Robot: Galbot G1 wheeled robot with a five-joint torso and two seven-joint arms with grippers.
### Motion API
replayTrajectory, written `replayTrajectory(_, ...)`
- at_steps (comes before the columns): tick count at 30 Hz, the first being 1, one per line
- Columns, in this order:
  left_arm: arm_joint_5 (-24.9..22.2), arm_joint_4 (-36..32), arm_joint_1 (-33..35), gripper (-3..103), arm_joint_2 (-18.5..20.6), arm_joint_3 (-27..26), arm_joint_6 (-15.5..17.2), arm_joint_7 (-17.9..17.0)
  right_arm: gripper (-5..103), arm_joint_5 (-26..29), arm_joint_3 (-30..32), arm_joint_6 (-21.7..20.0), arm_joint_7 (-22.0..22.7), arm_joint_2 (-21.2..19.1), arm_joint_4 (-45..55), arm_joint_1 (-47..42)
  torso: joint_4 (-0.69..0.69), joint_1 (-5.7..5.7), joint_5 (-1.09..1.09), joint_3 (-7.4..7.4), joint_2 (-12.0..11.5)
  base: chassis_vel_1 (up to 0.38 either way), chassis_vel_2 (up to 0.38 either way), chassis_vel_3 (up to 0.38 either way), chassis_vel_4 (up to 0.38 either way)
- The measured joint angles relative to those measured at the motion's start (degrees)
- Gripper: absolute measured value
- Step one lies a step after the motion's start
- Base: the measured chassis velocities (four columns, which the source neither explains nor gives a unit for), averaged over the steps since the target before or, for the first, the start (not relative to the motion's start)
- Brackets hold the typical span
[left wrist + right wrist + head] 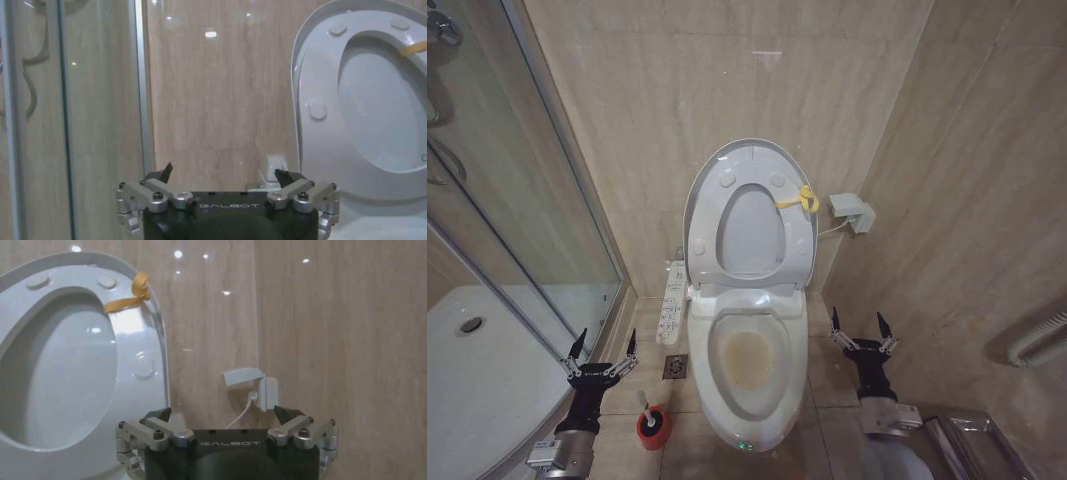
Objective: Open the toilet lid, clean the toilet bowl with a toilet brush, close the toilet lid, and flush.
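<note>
Head view shows the lid [750, 160] standing upright against the tiled wall, with the seat [749, 232] raised flat against it; a yellow tie [801, 199] is knotted round the seat's right side. Below them the bowl [749, 365] lies open, its inside stained brown. A button panel [671, 302] runs along the bowl's left side, and a floor drain [675, 366] sits just beside the bowl there.

The brush [652, 412] stands in its red holder on the floor, left of the bowl and near the drain, untouched.

The left gripper [602, 349] hangs left of the brush, close to the shower glass [517, 200], jaws apart and empty. The right gripper [859, 327] hangs right of the bowl, jaws also apart and empty. Neither touches the toilet.

From the left wrist, the left gripper [225, 176] faces the wall between the shower glass [73, 115] and the raised lid [303, 75]. From the right wrist, the right gripper [223, 414] faces the wall, with the seat [133, 350] and tie [131, 295] to one side and a wall socket [253, 387] with a white cable beyond its fingertips.
</note>
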Motion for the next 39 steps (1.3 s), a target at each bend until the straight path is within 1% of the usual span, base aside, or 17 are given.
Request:
replayTrajectory(2, 0.00, 0.00, 0.01, 100, 0.00, 0.00, 0.00, 0.00, 100, -0.10, -0.08, -0.02, 0.74, 0.02, -0.29, 0.49, 0.00, -0.02, 0.00, 0.00, 0.01, 0.000, 0.000, 0.000, 0.000)
replayTrajectory(8, 0.00, 0.00, 0.00, 100, 0.00, 0.00, 0.00, 0.00, 100, 0.04, -0.25, 0.28, 0.38, -0.99, -1.12, 2.80, -0.01, 0.01, 0.00, 0.01, 0.01, -0.006, 0.009, 0.008, -0.005)
replayTrajectory(10, 0.00, 0.00, 0.00, 100, 0.00, 0.00, 0.00, 0.00, 100, 0.17, -0.32, -0.29, 0.60, -1.57, -1.52, 4.23, 0.02, 0.02, 0.00, 0.01, 0.00, -0.042, 0.057, 0.039, -0.023)
replayTrajectory(13, 0.00, 0.00, -0.01, 100, 0.00, 0.00, 0.00, 0.00, 100, -0.08, -0.53, -3.31, 3.11, -4.14, -3.87, 9.66, -0.01, 0.02, 0.00, 0.01, 0.00, 0.000, 0.000, 0.000, 0.000)
replayTrajectory(14, 0.00, 0.00, -0.01, 100, 0.00, 0.00, 0.00, 0.00, 100, -0.08, -0.53, -3.31, 3.11, -4.14, -3.87, 9.66, -0.01, 0.02, 0.00, 0.01, 0.00, 0.000, 0.000, 0.000, 0.000)
replayTrajectory(16, 0.00, 0.00, 0.00, 100, -0.01, 0.00, 0.00, 0.00, 100, 0.07, -1.00, -4.23, 5.93, -6.28, -6.97, 14.10, -0.01, 0.02, 0.01, 0.02, 0.00, 0.000, 0.000, 0.000, 0.000)
replayTrajectory(17, 0.00, 0.00, 0.00, 100, -0.01, 0.00, 0.00, 0.00, 100, 0.07, -1.00, -4.23, 5.93, -6.28, -6.97, 14.10, -0.01, 0.02, 0.01, 0.02, 0.00, 0.000, 0.000, 0.000, 0.000)
replayTrajectory(18, 0.00, 0.00, 0.00, 100, 0.00, 0.00, 0.00, 0.00, 100, 0.16, -1.17, -4.31, 6.57, -7.53, -9.08, 16.98, 0.02, 0.02, 0.01, 0.01, 0.00, 0.000, 0.000, 0.000, 0.000)
replayTrajectory(20, 0.00, 0.00, -0.01, 100, 0.00, 0.00, 0.00, 0.00, 100, 0.76, -1.76, -4.31, 7.21, -9.95, -13.46, 21.98, 0.01, 0.02, -0.01, 0.01, 0.00, 0.000, 0.000, 0.000, 0.000)
replayTrajectory(22, 0.00, 0.00, 0.00, 100, 0.00, 0.01, 0.00, 0.00, 100, 1.19, -2.12, -4.29, 7.43, -10.50, -14.75, 23.38, 0.01, 0.02, 0.00, 0.02, 0.00, 0.000, 0.000, 0.000, 0.000)
replayTrajectory(24, 0.00, 0.00, 0.00, 100, 0.00, 0.00, 0.00, 0.00, 100, 2.61, -3.12, -3.97, 7.96, -12.12, -19.64, 28.46, 0.00, 0.02, 0.00, 0.02, 0.00, 0.000, 0.000, 0.000, 0.000)
replayTrajectory(26, 0.00, 0.00, -0.01, 100, -0.01, 0.00, 0.00, 0.00, 100, 3.13, -3.56, -3.68, 7.98, -12.74, -22.19, 30.67, 0.02, 0.02, 0.00, 0.02, 0.00, 0.000, 0.000, 0.000, 0.000)
replayTrajectory(27, 0.00, 0.00, 0.00, 100, 0.00, 0.00, 0.00, 0.00, 100, 3.42, -4.01, -3.52, 7.98, -13.25, -24.78, 33.22, -0.02, 0.02, 0.04, 0.02, 0.00, 0.000, 0.000, 0.000, 0.000)
replayTrajectory(28, 0.00, 0.00, -0.01, 100, 0.00, 0.00, 0.00, 0.00, 100, 3.52, -4.31, -3.37, 7.97, -13.88, -26.79, 35.54, 0.02, 0.03, 0.03, 0.02, -0.01, 0.000, 0.000, 0.000, 0.000)
replayTrajectory(29, 0.00, 0.00, -0.01, 100, 0.00, 0.00, 0.00, 0.00, 100, 3.52, -4.31, -3.37, 7.97, -13.88, -26.79, 35.54, 0.02, 0.03, 0.03, 0.02, -0.01, 0.000, 0.000, 0.000, 0.000)
replayTrajectory(31, 0.00, 0.00, 0.00, 100, 0.00, 0.00, 0.00, 0.00, 100, 4.18, -5.14, -3.30, 8.01, -15.40, -30.76, 40.26, -0.01, 0.02, -0.01, 0.02, 0.00, 0.000, 0.000, 0.000, 0.000)
replayTrajectory(39, 0.00, 0.00, 0.00, 100, 0.00, 0.00, 0.00, 0.00, 100, 6.44, -7.85, -5.16, 8.02, -17.72, -36.61, 49.91, 0.01, 0.03, 0.00, 0.02, 0.00, 0.000, 0.000, 0.000, 0.000)
